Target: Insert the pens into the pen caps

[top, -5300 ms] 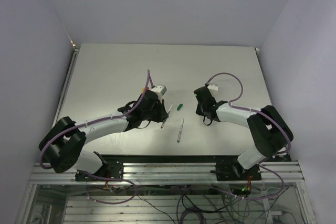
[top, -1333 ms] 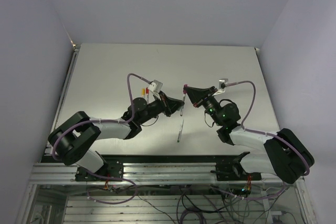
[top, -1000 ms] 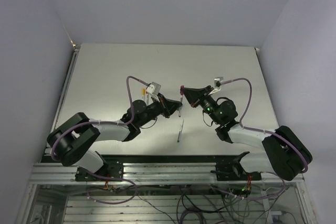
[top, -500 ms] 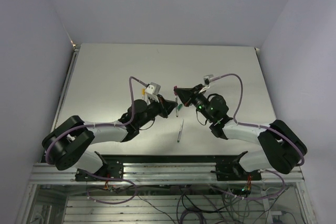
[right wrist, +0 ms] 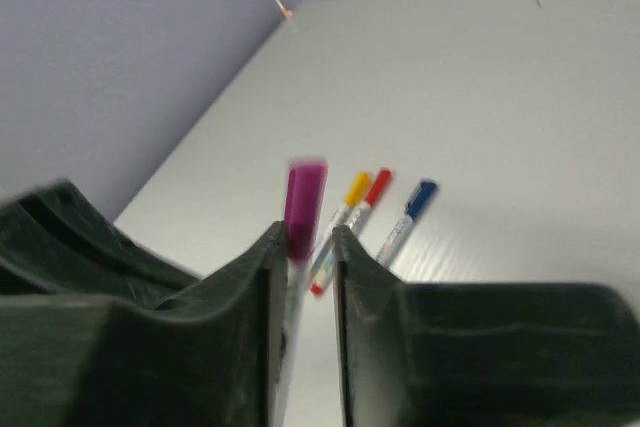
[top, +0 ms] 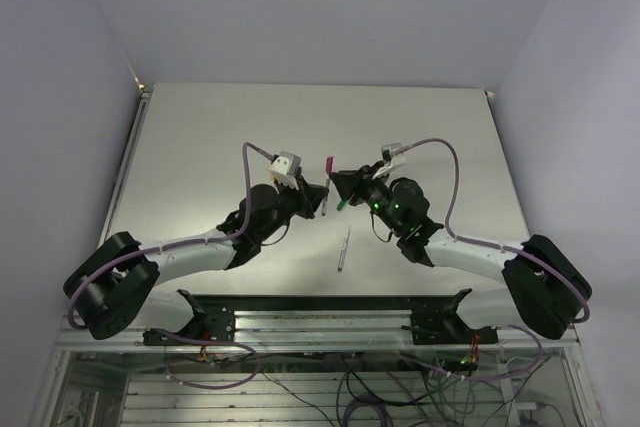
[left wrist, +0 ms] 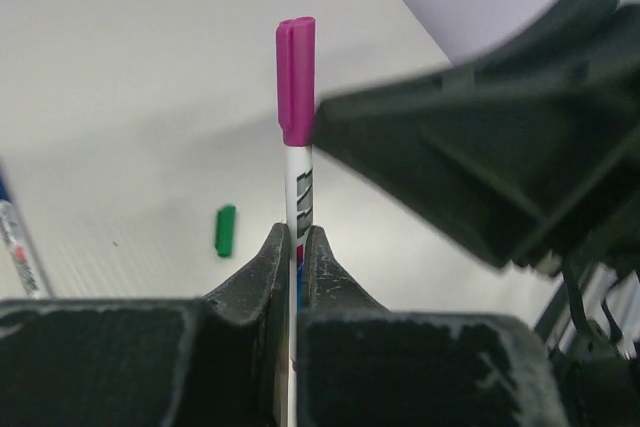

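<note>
One pen (left wrist: 300,190) w/ purple cap (left wrist: 296,77) on, clamped in left pincer (left wrist: 297,239).

You see a magenta-purple cap (left wrist: 295,77) on a white pen (left wrist: 300,187) whose barrel carries black print. The left gripper (left wrist: 297,247) is matt black, and the right gripper (right wrist: 305,237) is the same black. A green cap (left wrist: 226,230) shows against the off-white table (left wrist: 120,97). In your right wrist view, three pale pens (right wrist: 392,237) wear a yellow cap (right wrist: 357,187), a red cap (right wrist: 380,182) and a blue cap (right wrist: 422,193). From above, the arms (top: 190,247) are white with black joints, the cables (top: 440,147) are mauve and the walls (top: 320,7) are pale lilac
</note>
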